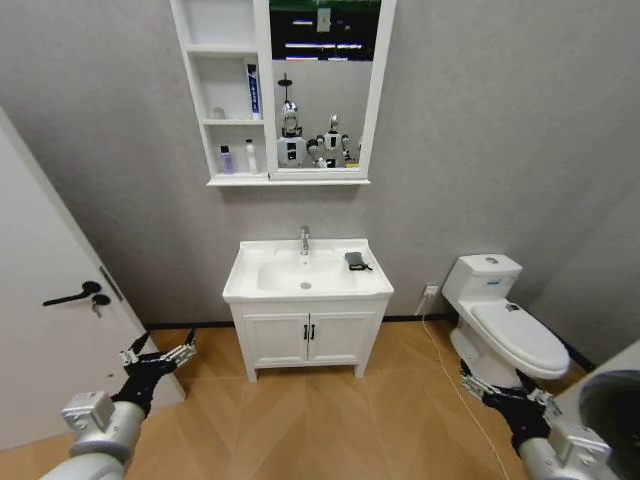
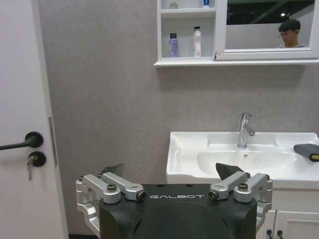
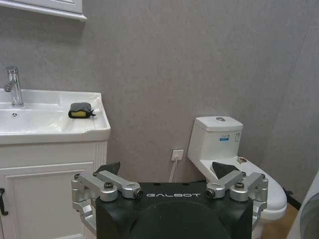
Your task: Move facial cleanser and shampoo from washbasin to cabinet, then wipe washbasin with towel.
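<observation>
Cabinet (image 1: 232,100) on wall w/ two bottles (image 1: 238,158) on lowest shelf, washbasin (image 1: 306,272) directly below w/ towel (image 1: 356,261) lying on its rim right of tap (image 1: 305,240); left tool (image 1: 160,360) & right tool (image 1: 505,393) well above floor, both spread, holding nothing.

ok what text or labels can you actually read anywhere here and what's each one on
"GALBOT": on the black body of the left gripper, behind its open jaws.
"GALBOT": the same on the right gripper, jaws also open.
Toilet: a small blue label on the cistern, too small to read.
Bottles on the cabinet shelves: labels too blurred to read.
Towel on the washbasin: a yellow tag, no legible text.
</observation>
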`<state>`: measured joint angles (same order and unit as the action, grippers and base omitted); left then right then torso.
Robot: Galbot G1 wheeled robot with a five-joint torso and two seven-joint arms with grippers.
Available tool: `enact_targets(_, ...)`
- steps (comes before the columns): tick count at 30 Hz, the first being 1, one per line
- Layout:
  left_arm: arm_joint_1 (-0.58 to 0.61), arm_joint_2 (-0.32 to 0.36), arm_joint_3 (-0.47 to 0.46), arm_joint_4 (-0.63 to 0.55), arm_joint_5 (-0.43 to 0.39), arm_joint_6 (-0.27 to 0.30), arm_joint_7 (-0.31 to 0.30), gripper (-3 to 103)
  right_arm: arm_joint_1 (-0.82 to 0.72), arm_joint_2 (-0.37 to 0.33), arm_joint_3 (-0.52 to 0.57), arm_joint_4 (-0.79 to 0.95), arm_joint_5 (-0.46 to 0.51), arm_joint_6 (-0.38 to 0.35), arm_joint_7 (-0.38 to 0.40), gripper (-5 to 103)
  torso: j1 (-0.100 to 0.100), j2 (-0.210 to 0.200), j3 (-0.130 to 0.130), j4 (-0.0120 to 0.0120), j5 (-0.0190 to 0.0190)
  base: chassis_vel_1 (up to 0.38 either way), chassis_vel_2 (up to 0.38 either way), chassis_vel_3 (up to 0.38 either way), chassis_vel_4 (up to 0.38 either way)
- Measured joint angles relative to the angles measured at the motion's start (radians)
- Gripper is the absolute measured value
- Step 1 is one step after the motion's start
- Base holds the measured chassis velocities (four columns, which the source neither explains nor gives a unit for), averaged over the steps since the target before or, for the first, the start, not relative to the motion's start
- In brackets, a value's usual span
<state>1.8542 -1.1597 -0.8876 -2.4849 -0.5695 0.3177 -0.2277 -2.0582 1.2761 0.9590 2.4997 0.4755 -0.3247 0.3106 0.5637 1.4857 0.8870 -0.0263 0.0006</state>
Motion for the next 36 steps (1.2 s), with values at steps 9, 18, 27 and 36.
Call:
enact_targets(9, 0.000, 0.000, 0.000, 0.000, 0.000, 0.000, 0.000, 100, 0.000, 0.000, 0.000, 0.000, 0.000, 0.000, 0.000, 100, -0.001, 0.000, 0.000, -0.0002, 0.0006, 0.346, -0.364, -0.338, 0.349)
enact_targets(18, 0.000, 0.000, 0.000, 0.000, 0.000, 0.000, 0.001, 100, 0.000, 0.000, 0.000, 0.000, 0.000, 0.000, 0.000, 100, -0.001, 0.000, -0.001, 0.0002, -0.0004, 0.335, -0.340, -0.322, 0.327)
enact_targets(27, 0.000, 0.000, 0.000, 0.000, 0.000, 0.000, 0.000, 100, 0.000, 0.000, 0.000, 0.000, 0.000, 0.000, 0.000, 100, -0.001, 0.000, -0.001, -0.0001, -0.0014, 0.048, -0.078, -0.048, 0.094)
enact_targets(36, 0.000, 0.000, 0.000, 0.000, 0.000, 0.000, 0.000, 100, 0.000, 0.000, 0.000, 0.000, 0.000, 0.000, 0.000, 100, 0.000, 0.000, 0.000, 0.0001, -0.0010, -0.008, 0.051, 0.020, -0.042)
